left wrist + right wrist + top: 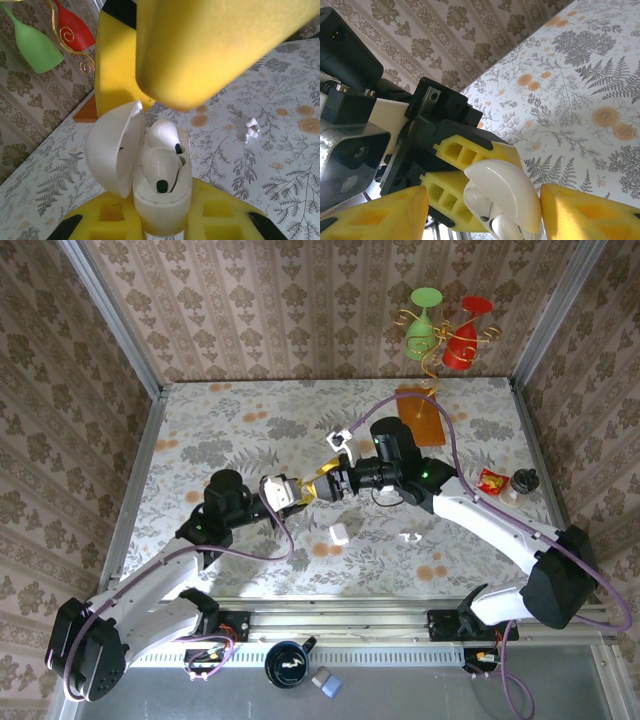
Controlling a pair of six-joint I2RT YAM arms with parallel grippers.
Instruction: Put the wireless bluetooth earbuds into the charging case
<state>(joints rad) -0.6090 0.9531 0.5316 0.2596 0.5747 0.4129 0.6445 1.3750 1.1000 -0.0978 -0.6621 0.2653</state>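
Observation:
My left gripper (283,490) (161,220) is shut on the base of a white charging case (163,202), held above the middle of the table. The case's lid (112,147) (507,192) stands open. Two white earbuds (161,169) sit in its wells, black tips showing. My right gripper (325,486) (484,201) is open right at the case, one yellow finger (375,215) on each side of the lid. In the left wrist view, a right finger (215,45) looms over the case. A loose pair of earbuds (251,129) (408,537) lies on the table.
A second white case (340,533) rests on the floral table near the front. An orange block (420,415), a red packet (492,480) and a black item (524,480) sit to the right. Green and red glasses (445,330) hang on a gold stand on the table.

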